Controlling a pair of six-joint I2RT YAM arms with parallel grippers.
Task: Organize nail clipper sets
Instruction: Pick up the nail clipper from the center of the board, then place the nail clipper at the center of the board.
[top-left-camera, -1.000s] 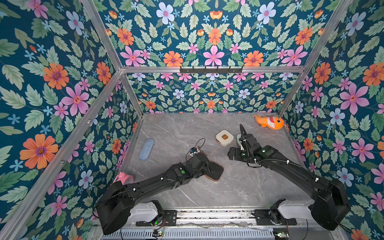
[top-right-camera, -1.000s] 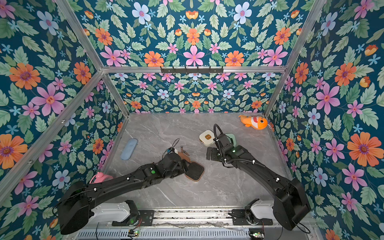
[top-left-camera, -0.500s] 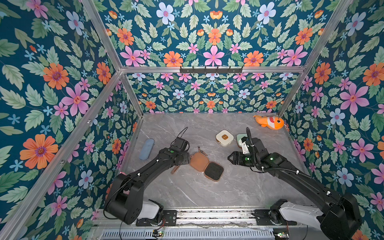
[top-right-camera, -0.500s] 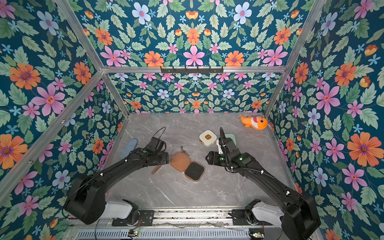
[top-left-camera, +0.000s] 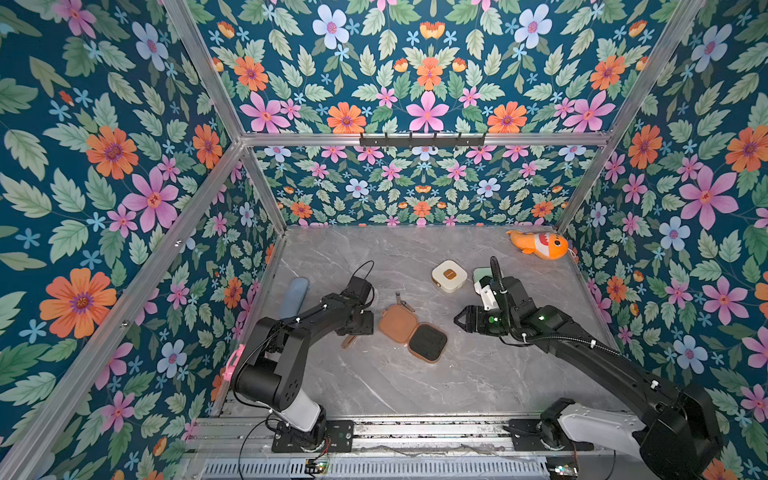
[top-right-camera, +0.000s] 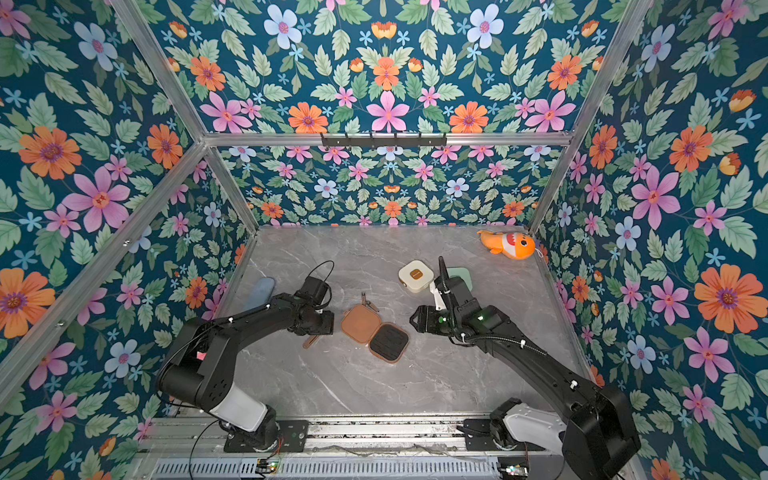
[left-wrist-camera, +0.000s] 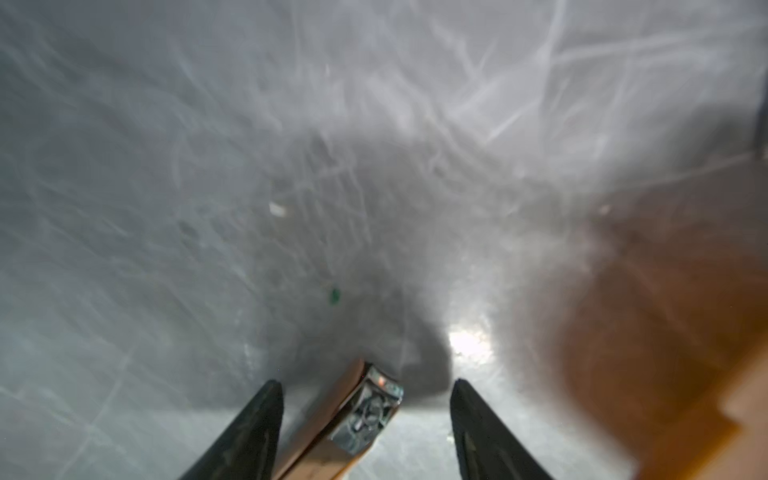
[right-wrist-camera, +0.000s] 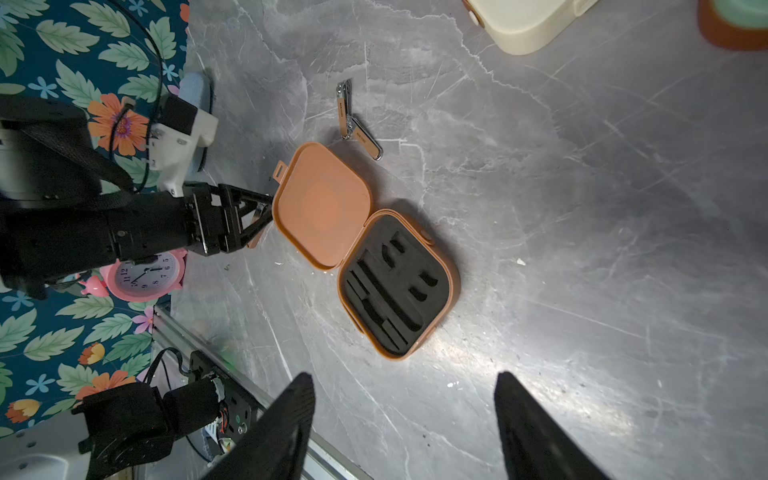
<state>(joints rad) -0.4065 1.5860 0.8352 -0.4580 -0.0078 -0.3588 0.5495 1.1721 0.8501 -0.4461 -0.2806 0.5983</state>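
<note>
Brown case (top-left-camera: 411, 334): mid-table, opened flat, black tray (top-left-camera: 428, 343) empty, likely awaiting refill | left gripper (left-wrist-camera: 365, 386): jaws apart astride one clipper (left-wrist-camera: 361, 411) beside the lid (top-left-camera: 398, 324), not clamped | right gripper (right-wrist-camera: 405, 376): jaws wide, empty, facing case, seemingly ready to steady it.

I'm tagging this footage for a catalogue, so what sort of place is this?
Probably a robot test booth, not a home: a left arm and right arm mounted on a metal rail, a grey marble-look tabletop, and flowered wallpaper in a metal frame all round.
</note>
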